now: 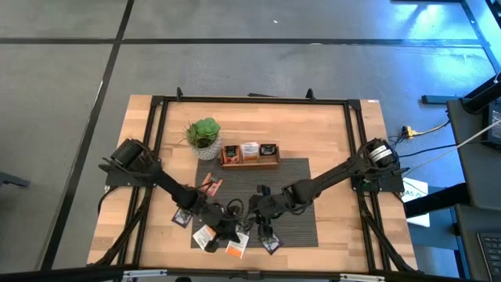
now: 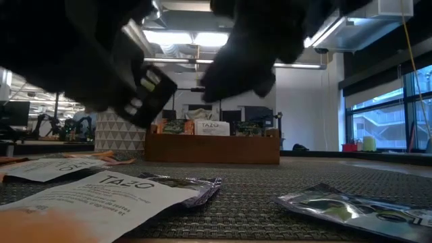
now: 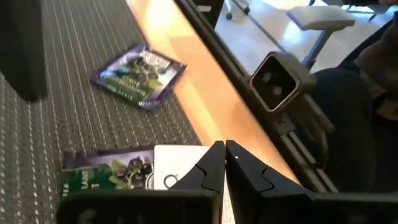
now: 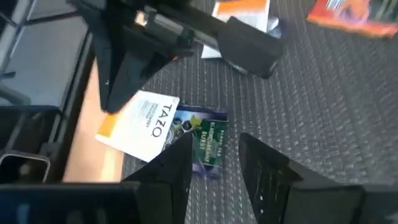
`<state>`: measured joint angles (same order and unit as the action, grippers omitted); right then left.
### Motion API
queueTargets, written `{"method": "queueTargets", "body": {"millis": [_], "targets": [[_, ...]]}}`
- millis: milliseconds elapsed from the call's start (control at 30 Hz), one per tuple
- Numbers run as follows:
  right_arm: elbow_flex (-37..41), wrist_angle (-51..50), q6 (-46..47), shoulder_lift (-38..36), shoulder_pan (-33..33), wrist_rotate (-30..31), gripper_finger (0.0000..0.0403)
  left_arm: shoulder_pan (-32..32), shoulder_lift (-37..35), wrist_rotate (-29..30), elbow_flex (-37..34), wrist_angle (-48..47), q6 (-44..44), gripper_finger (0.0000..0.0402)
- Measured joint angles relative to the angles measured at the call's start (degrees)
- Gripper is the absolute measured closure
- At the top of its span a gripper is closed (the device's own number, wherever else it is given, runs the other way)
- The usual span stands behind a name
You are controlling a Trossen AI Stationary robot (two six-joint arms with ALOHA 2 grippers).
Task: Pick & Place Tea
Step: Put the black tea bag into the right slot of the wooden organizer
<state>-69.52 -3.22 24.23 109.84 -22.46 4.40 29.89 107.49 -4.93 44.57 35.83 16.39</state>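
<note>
Tea sachet (image 4: 204, 139) lies just ahead of the parted right gripper (image 4: 214, 165), apparently empty; left gripper (image 3: 224, 163) is closed.

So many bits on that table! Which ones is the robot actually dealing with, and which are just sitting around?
Part of the job:
- tea sachets scattered on the mat near the front edge
- wooden tray already holding some sachets
- left gripper, shut and empty
- right gripper, open above a purple sachet

Just lying about:
- potted plant
- grey mat
</note>
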Motion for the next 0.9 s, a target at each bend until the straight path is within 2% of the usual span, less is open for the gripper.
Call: {"method": "queueTargets", "body": {"millis": [267,500,700,900], "targets": [[0.25,0.82,7.51,4.42,0.05,-0.04,0.0269,-0.02,3.65,4.15,0.01,-0.92,3.25,0.0392],[0.22,1.22,13.0,6.89,0.17,-1.62,0.0269,-0.26,3.88,6.25,0.12,-4.91,5.62,0.039],[0.11,2.71,19.1,8.73,0.88,-5.83,0.0269,-0.28,3.88,7.34,0.12,-5.39,5.63,0.0392],[0.09,4.74,20.37,9.55,2.05,-11.51,0.0269,-0.39,3.88,8.68,0.12,-6.01,6.01,0.039]]}}
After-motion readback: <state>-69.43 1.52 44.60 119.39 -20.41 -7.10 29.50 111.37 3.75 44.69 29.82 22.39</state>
